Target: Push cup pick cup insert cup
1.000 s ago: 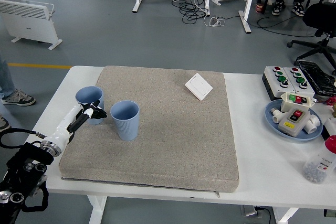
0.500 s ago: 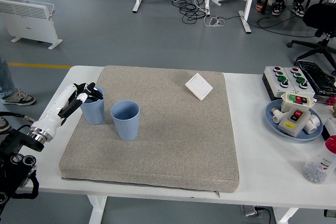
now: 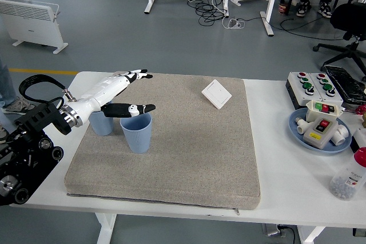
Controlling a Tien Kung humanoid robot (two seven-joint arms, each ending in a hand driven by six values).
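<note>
A thick grey mat of coarse, woven-looking fabric covers most of the white table, its corners softly rounded. On its left part stand two light blue ribbed plastic cups, both upright and tapering toward the base. The nearer cup shows its open mouth and fine vertical ridges. The farther cup stands just beside it to the left, and its rim is hidden behind the robot's wrist, so only the lower wall shows.

The left hand, glossy white with black fingertips, hangs above both cups with its fingers stretched out flat and spread, grasping nothing. Its thumb lies over the nearer cup's rim; whether it touches cannot be told.

A flat white square wall switch plate lies tilted near the mat's far edge. At the right, a round blue plate of pushbutton boxes sits on the table.
</note>
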